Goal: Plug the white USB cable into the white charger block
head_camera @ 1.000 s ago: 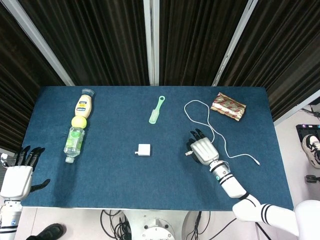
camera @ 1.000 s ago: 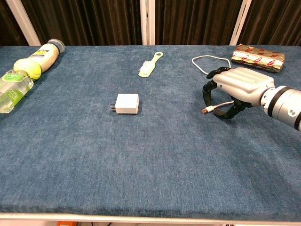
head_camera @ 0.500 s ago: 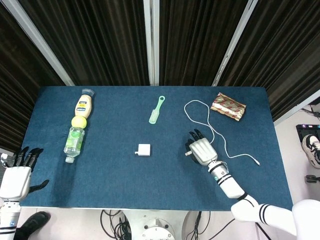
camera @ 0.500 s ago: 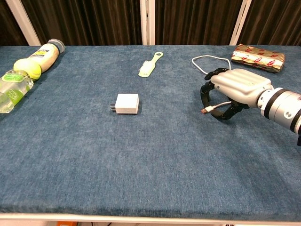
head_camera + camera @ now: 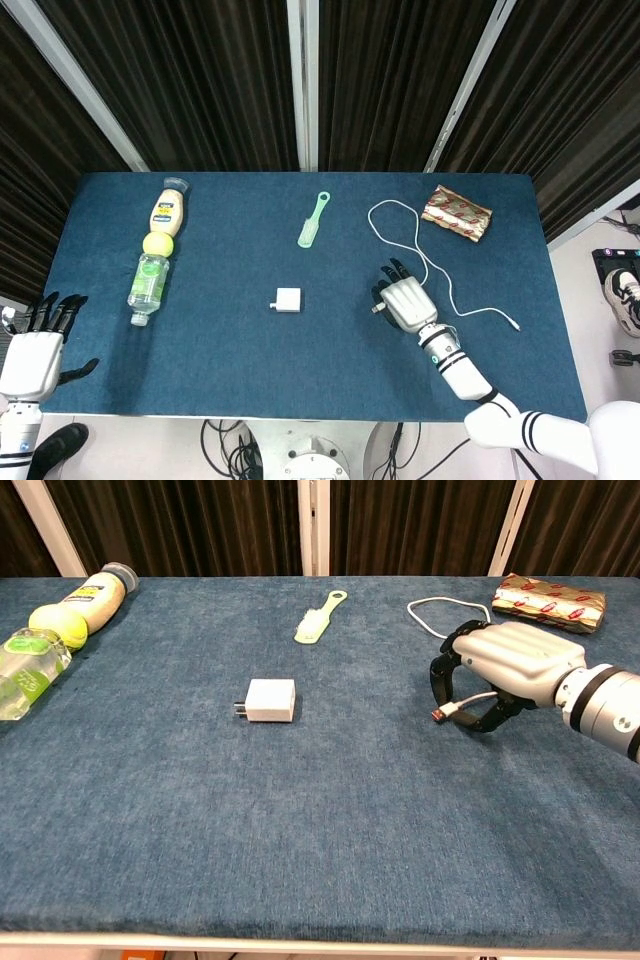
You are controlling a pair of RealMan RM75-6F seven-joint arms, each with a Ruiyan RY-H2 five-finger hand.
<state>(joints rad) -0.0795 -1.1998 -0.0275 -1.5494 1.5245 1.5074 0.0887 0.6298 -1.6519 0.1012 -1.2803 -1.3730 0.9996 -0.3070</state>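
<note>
Since a moment ago the right hand (image 5: 505,675) has drawn its pinched USB plug (image 5: 441,714) slightly back. At far left, the left hand (image 5: 40,350) hangs spread off-table. The charger block (image 5: 270,700) lies mid-table: light, rigid, likely to skid. The white USB cable (image 5: 420,250) trails limp; best gripped at its stiff plug.

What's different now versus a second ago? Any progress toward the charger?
Barely. The right hand, holding the USB plug, drifted slightly toward the charger block, then eased back to about where it began. The grip is unchanged. The block, the rest of the table and the left hand off its edge stayed put.
</note>
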